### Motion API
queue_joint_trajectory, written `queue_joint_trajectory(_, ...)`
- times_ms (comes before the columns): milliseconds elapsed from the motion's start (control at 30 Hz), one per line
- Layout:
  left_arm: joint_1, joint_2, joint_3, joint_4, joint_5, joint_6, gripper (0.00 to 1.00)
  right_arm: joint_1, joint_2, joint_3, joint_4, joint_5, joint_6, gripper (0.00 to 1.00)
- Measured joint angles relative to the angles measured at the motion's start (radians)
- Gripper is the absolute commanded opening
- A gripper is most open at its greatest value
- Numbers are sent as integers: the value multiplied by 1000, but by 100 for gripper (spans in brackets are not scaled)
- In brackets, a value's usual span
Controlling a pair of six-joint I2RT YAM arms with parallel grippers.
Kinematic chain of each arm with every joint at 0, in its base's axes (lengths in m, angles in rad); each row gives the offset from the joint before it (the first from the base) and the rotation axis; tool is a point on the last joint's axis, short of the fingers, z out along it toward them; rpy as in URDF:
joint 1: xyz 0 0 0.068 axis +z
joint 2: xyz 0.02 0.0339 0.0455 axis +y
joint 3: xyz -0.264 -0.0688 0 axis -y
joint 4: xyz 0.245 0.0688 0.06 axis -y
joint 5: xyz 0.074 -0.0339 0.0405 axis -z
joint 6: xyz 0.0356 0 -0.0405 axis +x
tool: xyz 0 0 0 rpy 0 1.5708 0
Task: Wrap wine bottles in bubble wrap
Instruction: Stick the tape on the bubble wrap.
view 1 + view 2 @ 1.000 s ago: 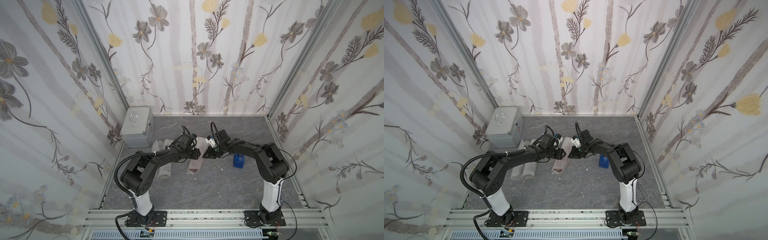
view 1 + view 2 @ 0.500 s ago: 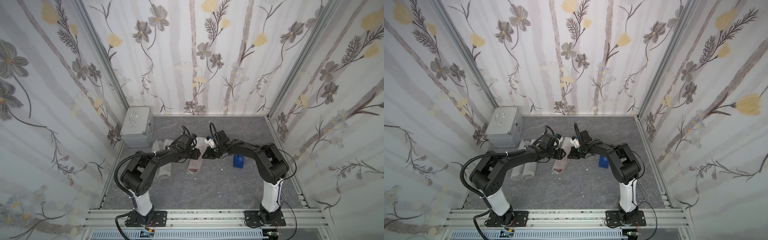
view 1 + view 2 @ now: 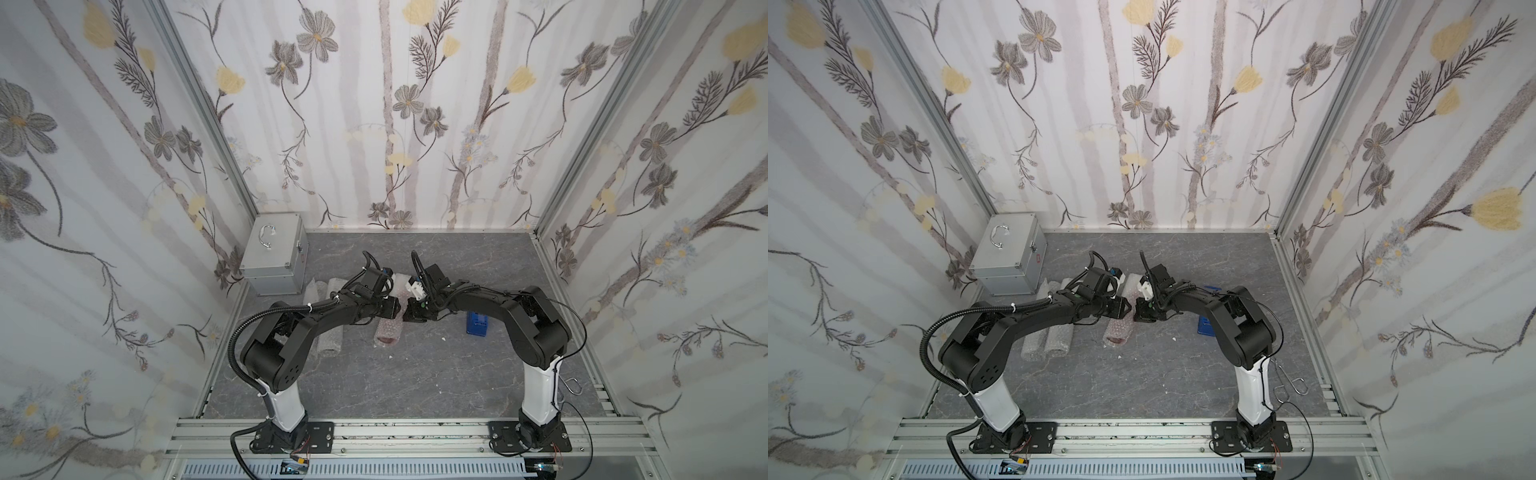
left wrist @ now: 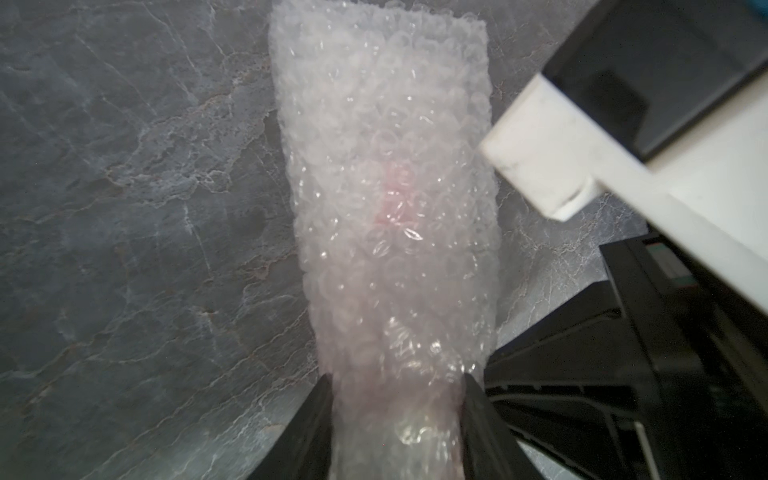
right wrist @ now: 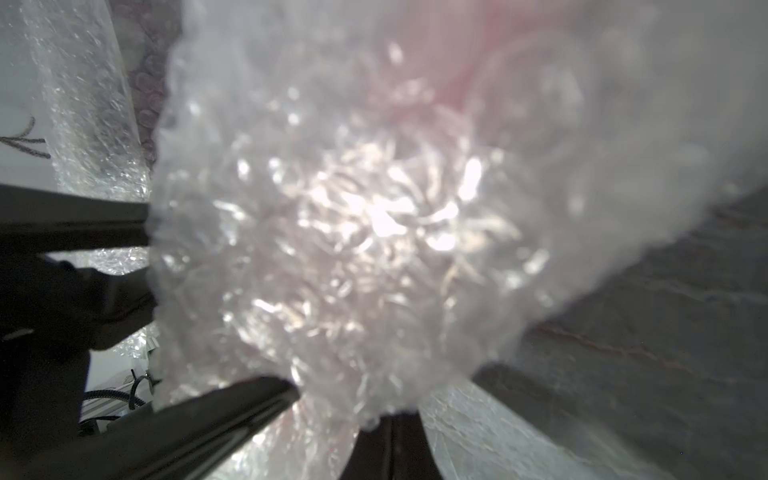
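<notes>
A wine bottle rolled in bubble wrap (image 3: 388, 328) (image 3: 1119, 330) lies mid-table, and a pink tint shows through the wrap (image 4: 392, 195). My left gripper (image 3: 394, 306) (image 3: 1126, 307) (image 4: 397, 415) is part open around the roll's near end, one finger pressed to each side. Facing it from the other side, my right gripper (image 3: 410, 311) (image 3: 1139, 312) (image 5: 390, 419) is shut, its tips pinching crumpled bubble wrap (image 5: 353, 228) at the roll. Glass and cap are hidden under the wrap.
Two more bubble-wrapped rolls (image 3: 328, 340) (image 3: 1044, 340) lie side by side under my left arm. A silver metal case (image 3: 274, 259) stands at the back left. A blue tape dispenser (image 3: 476, 324) sits under my right arm. Small white scraps dot the grey floor.
My right gripper has edged slightly toward the left gripper. Both grips look unchanged and the roll stays in place.
</notes>
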Motion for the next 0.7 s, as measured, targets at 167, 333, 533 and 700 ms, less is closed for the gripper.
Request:
queue_joint_trajectory(167, 0, 0, -1, 1, -1, 0, 47, 11, 26, 4, 8, 4, 24, 0)
queue_joint_trajectory(333, 0, 0, -2, 3, -1, -1, 48, 13, 11, -5, 7, 19, 39, 1)
queue_joint_trajectory(533, -2, -4, -2, -18, 2, -5, 65, -41, -124, -109, 10, 42, 42, 16)
queue_joint_trajectory(700, -3, -44, 20, -67, 18, -12, 81, -82, -241, -207, 30, 46, 63, 39)
